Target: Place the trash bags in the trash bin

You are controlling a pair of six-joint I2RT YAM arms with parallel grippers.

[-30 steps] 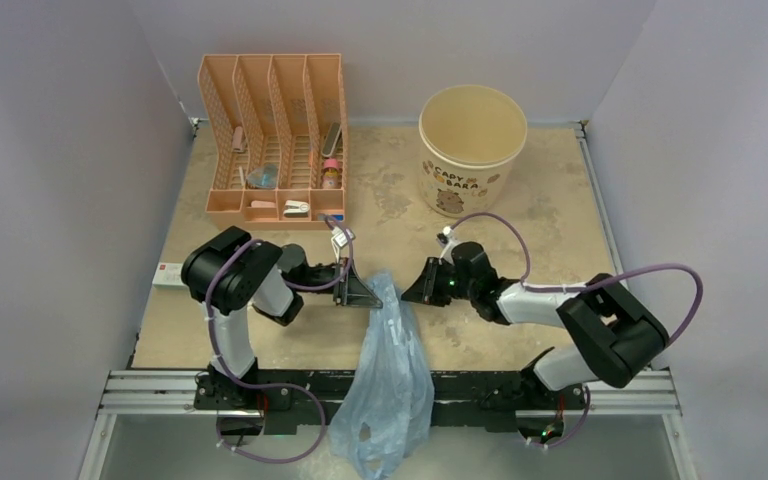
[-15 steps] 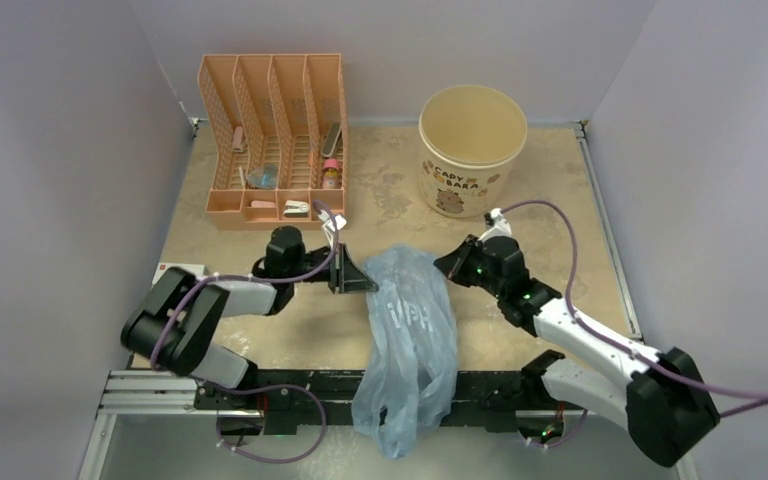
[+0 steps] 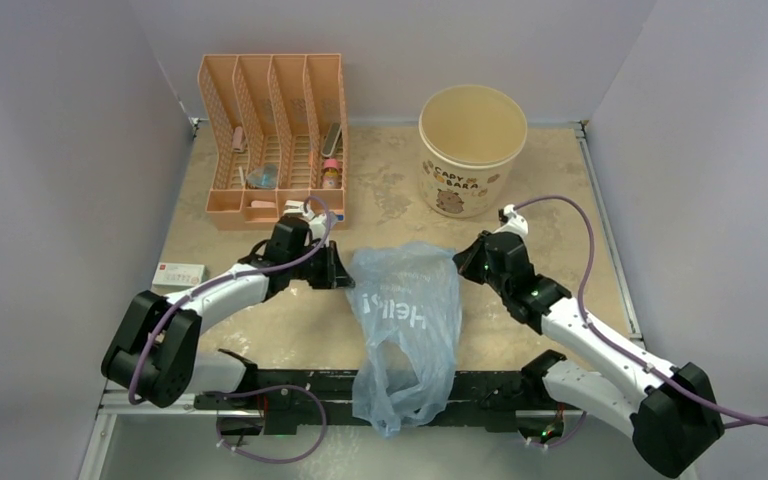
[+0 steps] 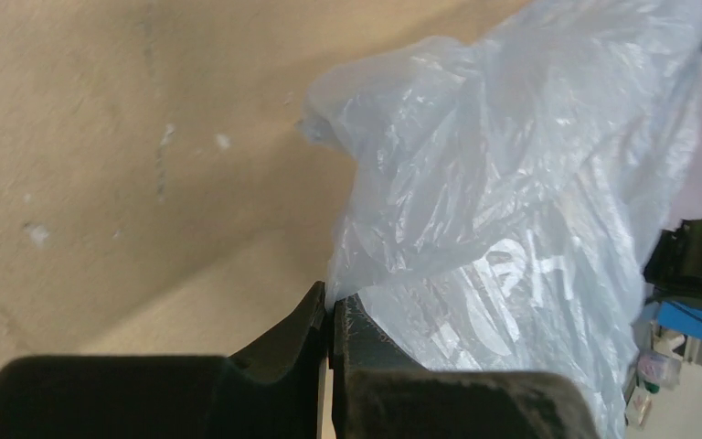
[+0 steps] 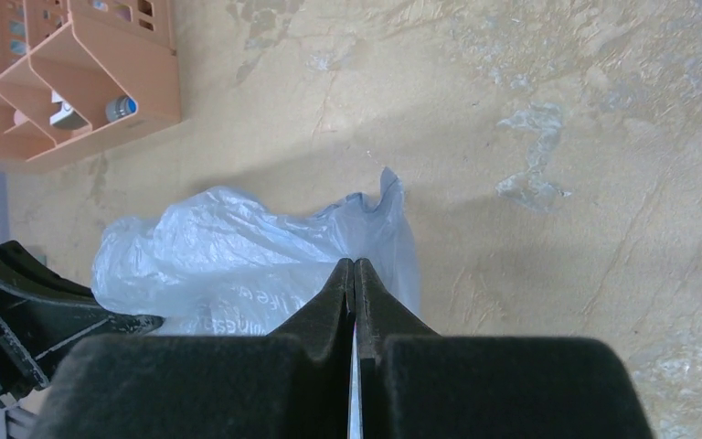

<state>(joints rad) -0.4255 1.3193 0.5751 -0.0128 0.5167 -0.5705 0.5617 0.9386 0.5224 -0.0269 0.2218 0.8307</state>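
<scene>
- The trash bag [image 3: 405,320] is stretched between the two arms near the middle of the counter [image 3: 390,200]. Its lower end droops over the near edge, past the arm bases.
- The left end effector [image 4: 331,309] is pinched fully closed on the bag's upper left edge, with film caught between its tips.
- The right end effector [image 5: 355,274] is likewise clamped tight on the upper right edge.
- The trash bin [image 3: 465,185] stands upright and open at the far side of the counter. It is well apart from the bag and to the right of the orange file organizer [image 3: 272,135].
- The bag looks very light, limp and crinkly. Film this thin will likely slip or tear under a hard pull.
- The two top corners seem the right places to hold, since they spread the bag wide. The dangling tail will probably need a high lift to clear the bin's rim.
</scene>
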